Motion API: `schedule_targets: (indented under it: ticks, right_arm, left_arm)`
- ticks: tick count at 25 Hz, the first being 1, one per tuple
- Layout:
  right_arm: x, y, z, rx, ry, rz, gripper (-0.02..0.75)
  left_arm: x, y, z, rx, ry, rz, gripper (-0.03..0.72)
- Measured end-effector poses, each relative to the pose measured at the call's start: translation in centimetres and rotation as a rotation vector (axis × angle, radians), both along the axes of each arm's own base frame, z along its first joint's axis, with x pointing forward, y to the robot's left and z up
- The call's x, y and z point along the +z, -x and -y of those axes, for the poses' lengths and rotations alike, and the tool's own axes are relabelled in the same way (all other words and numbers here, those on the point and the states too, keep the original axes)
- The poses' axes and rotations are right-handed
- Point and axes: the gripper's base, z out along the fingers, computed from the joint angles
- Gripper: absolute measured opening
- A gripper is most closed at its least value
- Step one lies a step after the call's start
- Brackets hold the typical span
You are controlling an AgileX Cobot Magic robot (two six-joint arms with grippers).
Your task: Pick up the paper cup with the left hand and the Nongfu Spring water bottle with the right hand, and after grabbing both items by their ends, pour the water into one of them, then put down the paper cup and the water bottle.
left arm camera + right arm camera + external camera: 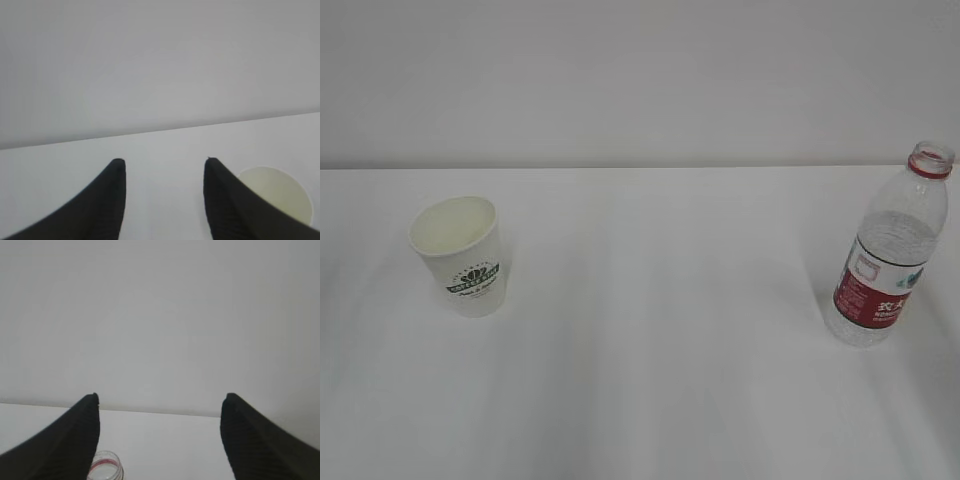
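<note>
Cup [457,255] stands upright on the left of the white table [660,330], empty inside, well apart from the uncapped Nongfu Spring water bottle [888,262] upright at the right. The left end effector [162,200] hangs spread and empty, the cup's rim just right of its right finger. The right end effector [160,435] gapes wide above the bottle's mouth. Judged: approach stage, nothing grasped; next each must descend and centre on its item.
</note>
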Motion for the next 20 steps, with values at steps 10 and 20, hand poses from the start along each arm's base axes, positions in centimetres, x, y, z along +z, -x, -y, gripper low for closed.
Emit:
schedule_targets:
  ticks: [10,20]
  right_arm:
    - [-3.4,0.8,-0.3,0.035,-0.012,-0.001,0.568]
    - [-6.1,1.7,-0.7,0.071,-0.066,-0.064,0.568]
  left_arm:
    - [-2.5,-1.2,0.0,0.019,0.021,-0.016,0.367]
    - [-5.2,-0.7,-0.1,0.037,0.049,-0.031,0.366]
